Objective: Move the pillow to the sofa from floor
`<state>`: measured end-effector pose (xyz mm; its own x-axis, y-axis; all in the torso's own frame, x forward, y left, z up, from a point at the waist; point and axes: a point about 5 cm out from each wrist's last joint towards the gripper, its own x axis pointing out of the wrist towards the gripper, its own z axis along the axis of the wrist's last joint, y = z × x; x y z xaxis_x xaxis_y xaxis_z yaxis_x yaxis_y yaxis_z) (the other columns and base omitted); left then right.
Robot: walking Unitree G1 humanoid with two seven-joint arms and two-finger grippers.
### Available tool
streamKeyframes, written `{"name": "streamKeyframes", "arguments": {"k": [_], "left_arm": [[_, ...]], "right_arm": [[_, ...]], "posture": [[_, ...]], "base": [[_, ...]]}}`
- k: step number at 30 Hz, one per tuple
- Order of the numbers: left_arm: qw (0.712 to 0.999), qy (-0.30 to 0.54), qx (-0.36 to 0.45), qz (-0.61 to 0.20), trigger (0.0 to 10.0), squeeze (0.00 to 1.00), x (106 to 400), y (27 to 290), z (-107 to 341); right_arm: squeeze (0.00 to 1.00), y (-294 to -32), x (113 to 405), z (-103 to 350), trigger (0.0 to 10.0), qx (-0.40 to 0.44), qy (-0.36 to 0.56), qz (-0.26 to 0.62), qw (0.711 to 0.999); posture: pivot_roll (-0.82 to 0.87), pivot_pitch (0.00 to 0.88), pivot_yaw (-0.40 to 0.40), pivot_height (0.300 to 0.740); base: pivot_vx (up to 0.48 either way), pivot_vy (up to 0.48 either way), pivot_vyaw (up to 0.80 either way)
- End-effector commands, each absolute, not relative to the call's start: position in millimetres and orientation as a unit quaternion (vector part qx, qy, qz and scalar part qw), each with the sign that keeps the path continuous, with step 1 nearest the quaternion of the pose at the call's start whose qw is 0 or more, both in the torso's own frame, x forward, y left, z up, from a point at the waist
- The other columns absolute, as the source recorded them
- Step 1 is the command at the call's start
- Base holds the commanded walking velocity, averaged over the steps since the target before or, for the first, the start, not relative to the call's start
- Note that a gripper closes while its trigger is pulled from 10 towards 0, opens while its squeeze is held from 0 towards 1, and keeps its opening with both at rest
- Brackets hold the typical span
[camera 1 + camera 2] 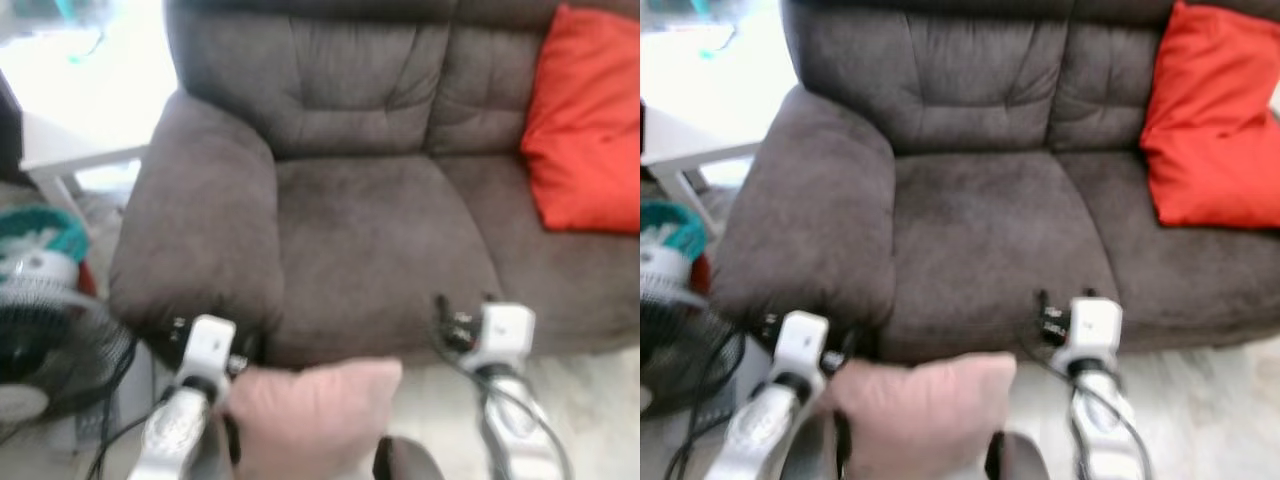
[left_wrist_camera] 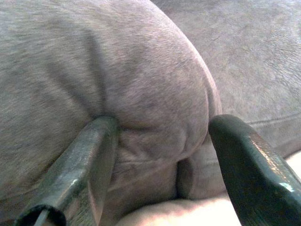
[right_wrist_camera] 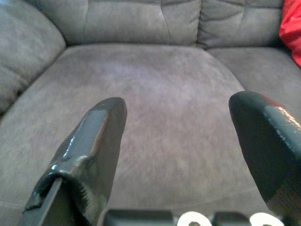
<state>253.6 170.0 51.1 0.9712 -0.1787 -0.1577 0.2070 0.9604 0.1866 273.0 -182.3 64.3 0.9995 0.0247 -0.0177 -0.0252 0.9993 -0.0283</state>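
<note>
Both grippers are seen low in the left eye view. The left gripper (image 1: 205,345) is at the lower left, at the front of the sofa's armrest (image 1: 195,225); the right gripper (image 1: 462,318) is at the lower right, at the front edge of the seat cushion (image 1: 375,245). Their finger spread cannot be read here. The pale pink pillow (image 1: 315,410) is seen at the bottom centre, between the two silver arms and below the seat edge, not yet on the sofa (image 1: 360,120). How it is borne cannot be told. A red cushion (image 1: 585,130) is propped in the upper right corner of the sofa, and a fan (image 1: 40,310) is found at the left edge.

The right eye view repeats this layout, with the pillow (image 1: 925,410) again at the bottom centre.

In the left wrist view, the left gripper's fingers (image 2: 84,165) are spread wide, with nothing clamped between them, close against the rounded armrest; a pale strip, judged to be the pillow, is seen along the bottom edge.

In the right wrist view, the right gripper's fingers (image 3: 94,146) are also wide apart and empty, aimed at the bare seat cushion.

The approach to the pillow is still to be made; lifting the pillow over the seat edge and setting it down remain.
</note>
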Motion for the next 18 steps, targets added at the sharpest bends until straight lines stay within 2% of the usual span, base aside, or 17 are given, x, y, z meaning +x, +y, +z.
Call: {"name": "streamKeyframes", "arguments": {"k": [1, 8, 18], "left_arm": [[0.983, 0.111, 0.096, -0.106, 10.0, 0.0, 248, 166, 37], [0.972, 0.21, 0.093, -0.057, 10.0, 0.0, 239, 182, 7], [0.953, 0.26, 0.148, -0.035, 10.0, 0.0, 219, 195, -13]], "right_arm": [[0.0, -195, 266, 56, 10.0, -0.017, 0.029, -0.008, 0.999], [0.0, -195, 266, 56, 10.0, -0.019, 0.03, -0.008, 0.999], [0.0, -198, 265, 55, 10.0, -0.021, 0.032, -0.008, 0.999]], "posture": [[0.1, 0.069, -0.086, 0.538], [0.09, 0.074, -0.089, 0.538], [0.1, 0.077, -0.093, 0.538]], "base": [[0.0, 0.0, 0.0], [0.0, 0.0, 0.0], [0.0, 0.0, 0.0]]}}
